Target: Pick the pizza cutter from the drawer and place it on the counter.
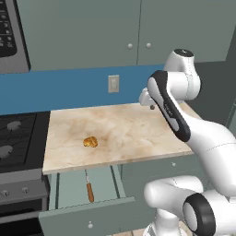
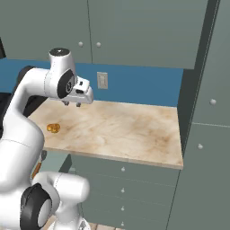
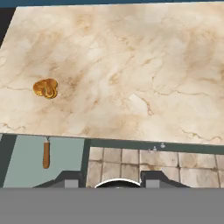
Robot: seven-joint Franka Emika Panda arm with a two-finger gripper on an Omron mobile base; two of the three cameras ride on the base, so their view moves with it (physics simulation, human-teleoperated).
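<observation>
**Cutter in open drawer, gripper high over counter, nothing held**

Pizza cutter (image 1: 89, 189) lying in the open drawer (image 1: 69, 186) below the counter (image 1: 129, 133) front edge. Handle plain in left base view; neck thin, disc blade tucked under the counter lip, not made out. In hand view only handle (image 3: 46, 155) and a bit of neck visible, blade again cut off by the counter edge (image 3: 131, 141). In right base view an orange sliver of handle (image 2: 36, 170) and the grey disc blade beside the arm, drawer (image 2: 56, 161) mostly blocked by robot body.

Gripper (image 2: 72, 103) hanging above the back part of the counter (image 2: 134, 130), near the blue wall, well apart from the cutter. In left base view gripper (image 1: 148, 105) largely hidden behind the forearm. Fingers (image 3: 71, 178) barely peeking at the bottom of hand view, set wide apart, probably fully spread though tips cropped; nothing between them.

Pastry (image 1: 90, 142) on the counter left of centre, near front edge, just above the drawer; also seen in hand view (image 3: 45, 88) and right base view (image 2: 53, 128). Rest of slab bare toward the right. Stove (image 1: 18, 138) touching the counter's left side, tall cabinet (image 2: 206, 134) at its right end. Tiled floor (image 3: 153, 168) showing past the front edge in hand view
</observation>
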